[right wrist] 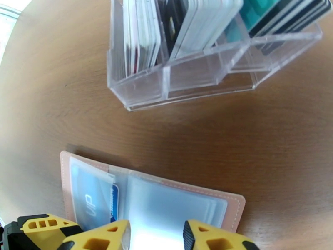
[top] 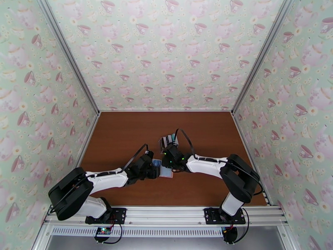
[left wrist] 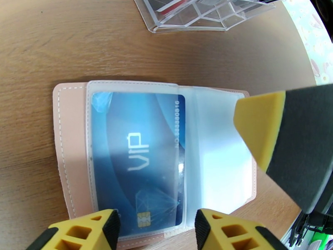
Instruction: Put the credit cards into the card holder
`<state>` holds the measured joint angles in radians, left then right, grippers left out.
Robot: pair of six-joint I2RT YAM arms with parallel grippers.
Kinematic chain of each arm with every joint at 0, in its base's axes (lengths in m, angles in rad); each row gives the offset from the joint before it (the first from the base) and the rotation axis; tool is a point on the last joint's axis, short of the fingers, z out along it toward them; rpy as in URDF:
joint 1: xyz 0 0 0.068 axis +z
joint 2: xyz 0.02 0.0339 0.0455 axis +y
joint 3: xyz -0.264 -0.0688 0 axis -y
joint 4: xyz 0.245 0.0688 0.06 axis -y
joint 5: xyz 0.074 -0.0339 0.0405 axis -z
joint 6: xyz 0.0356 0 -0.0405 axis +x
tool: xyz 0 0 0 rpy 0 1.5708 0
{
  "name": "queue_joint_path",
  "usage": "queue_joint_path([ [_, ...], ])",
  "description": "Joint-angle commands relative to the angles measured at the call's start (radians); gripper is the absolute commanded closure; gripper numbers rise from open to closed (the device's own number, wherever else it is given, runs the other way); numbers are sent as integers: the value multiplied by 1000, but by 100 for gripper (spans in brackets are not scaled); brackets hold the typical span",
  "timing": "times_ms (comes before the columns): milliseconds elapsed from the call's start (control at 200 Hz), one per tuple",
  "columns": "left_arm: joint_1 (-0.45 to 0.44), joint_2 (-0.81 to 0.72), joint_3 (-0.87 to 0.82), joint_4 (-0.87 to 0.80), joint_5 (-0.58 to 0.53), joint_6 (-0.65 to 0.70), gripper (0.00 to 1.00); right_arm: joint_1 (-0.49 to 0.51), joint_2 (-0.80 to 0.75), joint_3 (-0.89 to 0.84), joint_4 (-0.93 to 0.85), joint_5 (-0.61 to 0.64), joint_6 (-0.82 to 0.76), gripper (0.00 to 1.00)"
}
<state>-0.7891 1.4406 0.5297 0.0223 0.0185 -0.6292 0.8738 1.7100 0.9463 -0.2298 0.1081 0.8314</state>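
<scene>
Two robot arms meet over a pink card holder [left wrist: 68, 134] lying open and flat on the brown desk [left wrist: 62, 42], near a clear plastic rack [right wrist: 187, 78] packed with upright cards [right wrist: 204, 21]. A blue credit card [left wrist: 133, 151] marked VIP sits inside the holder's left transparent sleeve. The left claw [left wrist: 156, 228] hangs over the holder's near edge, fingers apart and gripping nothing. The right claw [right wrist: 156, 234], fingers also apart, is poised at the other sleeve.
</scene>
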Motion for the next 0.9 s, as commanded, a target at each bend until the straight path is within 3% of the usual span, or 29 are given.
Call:
queue_joint_path([
  [0,-1,30,-47,-110,9,-10,42,-6,34,33,-32,22,-21,60],
  [240,-1,24,-50,-107,12,-11,36,-7,65,42,-23,8,-20,60],
  [446,-1,31,-43,-102,15,-9,20,2,85,27,47,-70,14,61],
  [686,-3,52,-34,-106,10,-9,20,7,94,-14,154,-155,66,61],
  [891,-6,82,-16,-128,-11,-9,28,7,94,-37,226,-206,103,61],
])
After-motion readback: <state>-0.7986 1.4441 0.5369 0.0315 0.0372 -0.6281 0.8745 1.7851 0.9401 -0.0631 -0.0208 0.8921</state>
